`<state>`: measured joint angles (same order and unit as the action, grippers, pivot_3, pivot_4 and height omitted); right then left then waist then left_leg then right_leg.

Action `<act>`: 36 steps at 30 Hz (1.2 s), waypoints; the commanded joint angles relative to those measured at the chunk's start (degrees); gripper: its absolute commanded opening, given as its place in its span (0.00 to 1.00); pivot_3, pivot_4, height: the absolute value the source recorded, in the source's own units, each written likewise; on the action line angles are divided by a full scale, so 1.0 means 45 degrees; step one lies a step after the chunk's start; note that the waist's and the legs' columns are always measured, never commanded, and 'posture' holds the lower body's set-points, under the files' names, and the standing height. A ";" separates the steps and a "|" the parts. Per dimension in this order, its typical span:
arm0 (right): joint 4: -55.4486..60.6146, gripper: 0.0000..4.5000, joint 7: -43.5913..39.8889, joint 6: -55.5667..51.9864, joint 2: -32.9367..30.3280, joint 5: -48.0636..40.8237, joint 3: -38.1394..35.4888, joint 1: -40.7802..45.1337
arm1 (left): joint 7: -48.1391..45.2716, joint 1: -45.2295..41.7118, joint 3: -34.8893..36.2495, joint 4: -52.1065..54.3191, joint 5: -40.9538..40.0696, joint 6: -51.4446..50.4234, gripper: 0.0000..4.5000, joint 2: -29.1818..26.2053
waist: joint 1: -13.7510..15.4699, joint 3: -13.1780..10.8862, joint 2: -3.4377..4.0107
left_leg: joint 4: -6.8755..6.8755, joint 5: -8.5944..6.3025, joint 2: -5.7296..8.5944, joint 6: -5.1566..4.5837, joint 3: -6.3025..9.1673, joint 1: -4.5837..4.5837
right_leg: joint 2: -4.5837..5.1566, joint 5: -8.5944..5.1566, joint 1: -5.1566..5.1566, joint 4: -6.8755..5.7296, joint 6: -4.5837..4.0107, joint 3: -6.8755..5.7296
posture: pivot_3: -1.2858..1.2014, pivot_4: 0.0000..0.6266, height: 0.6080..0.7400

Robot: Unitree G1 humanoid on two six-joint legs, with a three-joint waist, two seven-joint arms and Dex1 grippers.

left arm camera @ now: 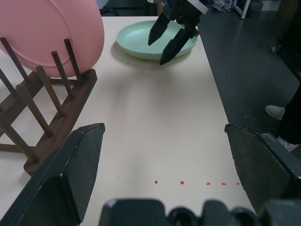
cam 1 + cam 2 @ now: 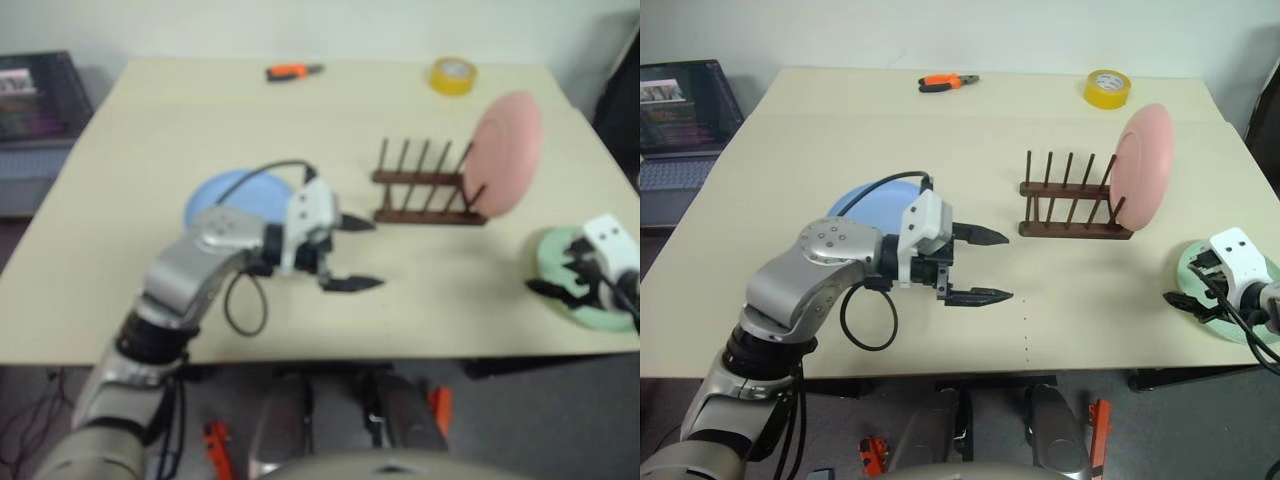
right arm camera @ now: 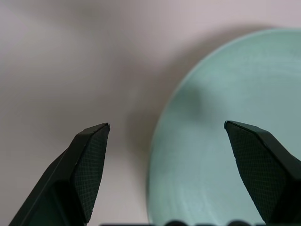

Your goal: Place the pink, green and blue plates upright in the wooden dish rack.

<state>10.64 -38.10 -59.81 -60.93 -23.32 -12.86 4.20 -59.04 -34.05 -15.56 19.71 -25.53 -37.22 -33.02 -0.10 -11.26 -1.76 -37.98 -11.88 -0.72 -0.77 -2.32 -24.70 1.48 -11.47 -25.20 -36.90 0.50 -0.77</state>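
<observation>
The pink plate [image 2: 1140, 165] stands upright in the right end of the wooden dish rack [image 2: 1070, 228], leaning on its pegs. The green plate [image 1: 136, 40] lies flat near the table's right front corner. My right gripper [image 2: 1185, 285] hangs open just over the plate's left rim, one finger above the table and the other above the plate. The blue plate [image 2: 875, 205] lies flat left of the rack, partly hidden by my left arm. My left gripper [image 2: 1007, 266] is open and empty, pointing right towards the rack over bare table.
A yellow tape roll [image 2: 1107, 88] and orange pliers [image 2: 945, 82] lie at the table's far edge. A laptop [image 2: 680, 110] sits off the table's left side. The rack's left slots hold nothing. The green plate lies close to the table's front edge.
</observation>
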 commanded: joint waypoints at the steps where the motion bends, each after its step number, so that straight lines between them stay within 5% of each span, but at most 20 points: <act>1: -0.0091 0.95 0.0087 0.0289 0.0001 0.0309 -0.0125 0.0130 | 0.0109 -0.0051 0.0161 0.0445 -0.0090 0.0017 1.00 0.0014 | -0.0002 0.0000 0.0000 | 0.0000 0.0000 -0.0002 0.0000 0.0001 0.0000 | -0.0002 0.0000 0.0000 0.0001 0.0000 0.0000 | 0.52 0.24 1.00; 11: -0.0339 0.95 0.0163 0.0229 0.0378 0.0462 -0.0298 -0.0021 | 0.0245 -0.0088 0.0140 0.0418 -0.0111 -0.0022 1.00 0.0030 | 0.0000 0.0000 0.0000 | 0.0000 0.0000 -0.0001 0.0000 0.0000 0.0000 | -0.0005 0.0002 0.0001 0.0001 0.0003 0.0003 | 0.52 0.24 1.00; 14: -0.0359 0.84 0.0116 0.0246 0.0396 0.0519 -0.0260 -0.0130 | 0.0259 -0.0101 0.0157 0.0449 -0.0160 -0.0055 1.00 0.0051 | -0.0001 0.0000 0.0001 | -0.0001 0.0000 -0.0002 0.0000 0.0000 0.0001 | -0.0007 0.0002 0.0001 -0.0003 0.0004 0.0005 | 0.52 0.24 1.00; 25: -0.0257 0.00 0.0060 0.0217 0.0223 0.0534 -0.0469 -0.0037 | 0.0221 -0.0153 0.0110 0.0515 -0.0279 -0.0138 1.00 0.0119 | -0.0007 0.0009 -0.0015 | -0.0010 0.0000 -0.0004 0.0000 0.0001 0.0007 | -0.0012 0.0004 0.0013 -0.0002 0.0005 0.0007 | 0.52 0.24 1.00; 36: 0.0201 0.00 0.0278 -0.0471 0.0433 -0.0814 -0.4026 0.2049 | 0.0036 -0.0415 0.0076 0.0063 -0.0161 0.0071 1.00 0.0244 | -0.0040 0.0014 -0.0011 | -0.0019 0.0002 0.0001 -0.0003 -0.0011 0.0019 | -0.0023 0.0012 0.0016 -0.0013 0.0017 0.0019 | 0.52 0.24 1.00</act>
<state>8.98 -37.06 -61.35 -57.67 -25.46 -26.25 11.41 -58.39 -34.78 -15.60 19.64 -26.24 -38.03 -32.17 -0.28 -11.20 -1.81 -38.06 -11.87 -0.73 -0.79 -2.33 -24.62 1.36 -11.42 -25.12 -36.95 0.57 -0.69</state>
